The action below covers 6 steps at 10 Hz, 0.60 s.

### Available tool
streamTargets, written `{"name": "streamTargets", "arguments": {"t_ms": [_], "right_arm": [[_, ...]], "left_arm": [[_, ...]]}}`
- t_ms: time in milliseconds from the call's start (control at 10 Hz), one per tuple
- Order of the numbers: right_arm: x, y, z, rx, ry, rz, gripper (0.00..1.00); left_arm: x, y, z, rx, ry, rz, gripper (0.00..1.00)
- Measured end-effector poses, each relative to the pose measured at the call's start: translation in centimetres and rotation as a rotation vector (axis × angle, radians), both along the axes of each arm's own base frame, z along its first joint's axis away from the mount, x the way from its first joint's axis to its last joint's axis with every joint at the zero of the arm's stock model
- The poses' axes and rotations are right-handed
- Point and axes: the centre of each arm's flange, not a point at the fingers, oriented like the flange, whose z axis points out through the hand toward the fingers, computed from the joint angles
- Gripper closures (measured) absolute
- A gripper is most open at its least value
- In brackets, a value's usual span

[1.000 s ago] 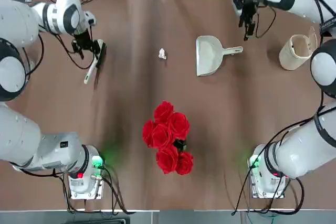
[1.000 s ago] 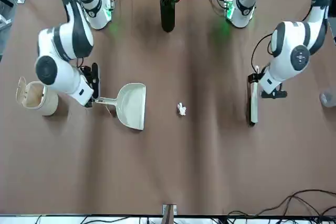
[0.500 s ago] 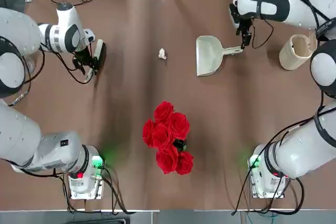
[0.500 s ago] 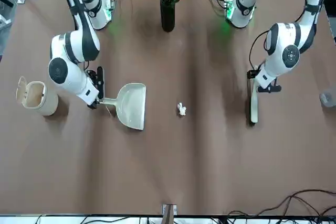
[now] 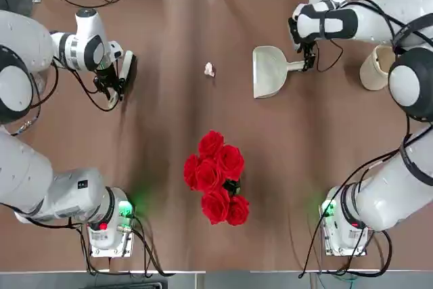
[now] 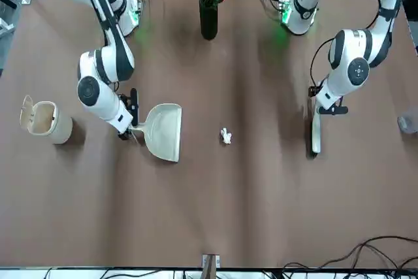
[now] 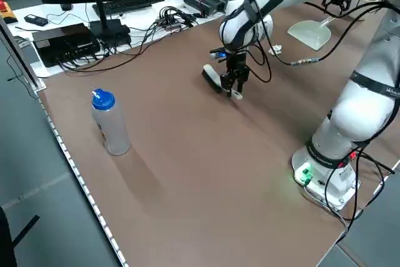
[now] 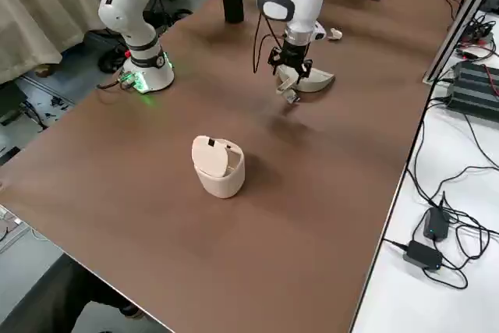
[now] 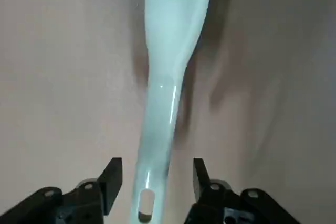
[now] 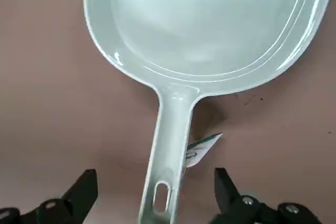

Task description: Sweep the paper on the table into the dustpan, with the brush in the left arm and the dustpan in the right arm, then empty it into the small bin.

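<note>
The white brush (image 5: pixel 126 71) lies on the table (image 5: pixel 162 25) at the far left. My left gripper (image 9: pixel 156 182) is down over the brush handle (image 9: pixel 164 108), which lies between the two fingers with a small gap on each side. The dustpan (image 5: pixel 270 71) lies flat right of centre, mouth toward the paper (image 5: pixel 209 69). My right gripper (image 10: pixel 156 184) straddles the dustpan handle (image 10: pixel 170 145) with fingers (image 10: pixel 84 184) wide apart and not touching it. The small bin (image 5: pixel 376 68) stands at the far right, lid tipped up.
A bunch of red roses (image 5: pixel 217 176) in a dark vase (image 6: pixel 208 17) stands mid-table toward the arm bases. A clear bottle with a blue cap (image 7: pixel 109 123) stands off to my left. Cables and electronics (image 7: pixel 87 35) line the table's far edge.
The left fingers have narrowed around the brush handle. The right gripper has moved down and inward from above the table to sit over the dustpan handle, still wide.
</note>
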Motion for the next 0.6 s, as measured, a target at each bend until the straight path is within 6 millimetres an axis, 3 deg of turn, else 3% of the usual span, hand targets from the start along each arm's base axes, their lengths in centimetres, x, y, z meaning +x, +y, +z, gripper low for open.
{"name": "streamTargets", "arguments": {"t_ms": [200,600], "right_arm": [[0.2,0.0,-1.3,-0.003,-0.007,0.0,0.02],[0.4,-0.2,-2.0,-0.006,-0.013,-0.004,0.17]], "left_arm": [[-0.1,0.1,-0.3,0.007,0.007,-0.011,0.48],[0.2,0.1,-0.2,0.007,-0.003,-0.008,0.73]]}}
